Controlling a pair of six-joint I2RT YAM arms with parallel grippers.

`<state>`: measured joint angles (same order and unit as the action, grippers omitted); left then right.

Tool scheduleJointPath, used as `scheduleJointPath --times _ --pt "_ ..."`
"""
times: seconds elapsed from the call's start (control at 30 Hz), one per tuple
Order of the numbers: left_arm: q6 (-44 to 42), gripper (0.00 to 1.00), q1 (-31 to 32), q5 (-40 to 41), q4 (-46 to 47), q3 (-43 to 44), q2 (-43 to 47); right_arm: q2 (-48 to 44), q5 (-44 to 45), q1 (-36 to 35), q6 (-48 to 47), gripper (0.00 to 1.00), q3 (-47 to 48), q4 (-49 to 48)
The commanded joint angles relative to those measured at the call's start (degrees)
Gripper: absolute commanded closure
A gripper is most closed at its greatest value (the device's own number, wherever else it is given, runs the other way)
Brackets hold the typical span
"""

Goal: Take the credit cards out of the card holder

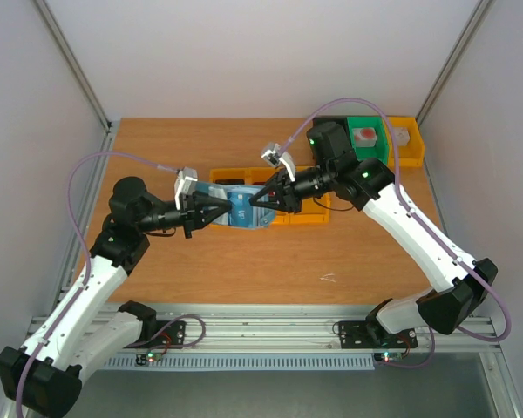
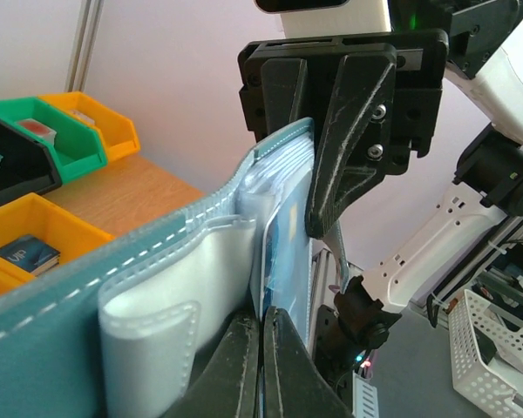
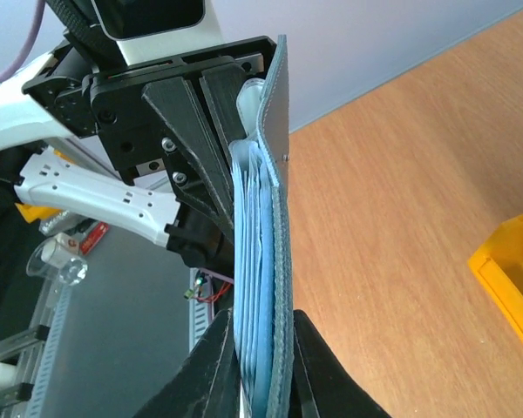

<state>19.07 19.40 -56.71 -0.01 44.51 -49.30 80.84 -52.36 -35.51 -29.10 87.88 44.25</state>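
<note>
Item: card holder (image 1: 241, 210), blue with a stitched edge, held edge-up in the air between my two arms, above the table (image 1: 244, 261) and near the yellow bins (image 1: 317, 219)
Left gripper (image 2: 261, 324): clenched on the clear sleeves (image 2: 283, 205); I judge this anchors the holder
Right gripper (image 3: 260, 335): pinching cover and sleeves from the opposite end, probably to get at a card
Credit cards: none out; I can pick out a blue one inside the sleeves
</note>
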Motion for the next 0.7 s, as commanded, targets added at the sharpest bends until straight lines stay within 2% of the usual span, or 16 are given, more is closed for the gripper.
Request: scheduleJointPath --times 0.0,0.23,0.33,0.43,0.67 --pt "-1.1 1.0 -1.36 -0.35 2.87 0.14 1.03 -2.08 -0.72 2.03 -2.16 0.99 0.8 6.73" --pt "-2.55 1.0 -1.38 -1.4 1.54 -0.04 0.83 -0.7 -1.19 3.27 -6.69 0.95 5.16 14.96" --pt "-3.23 1.0 -1.39 -1.64 0.89 -0.19 0.67 -0.29 -2.15 3.25 -6.9 0.96 5.97 15.68" --pt "-3.25 1.0 -1.4 -1.74 1.2 -0.21 0.63 -0.48 -3.07 3.27 -5.8 0.95 5.8 14.16" --pt "3.12 1.0 -1.41 -1.04 10.38 -1.2 -0.4 -1.21 -5.86 3.08 1.18 0.78 0.97 2.98"
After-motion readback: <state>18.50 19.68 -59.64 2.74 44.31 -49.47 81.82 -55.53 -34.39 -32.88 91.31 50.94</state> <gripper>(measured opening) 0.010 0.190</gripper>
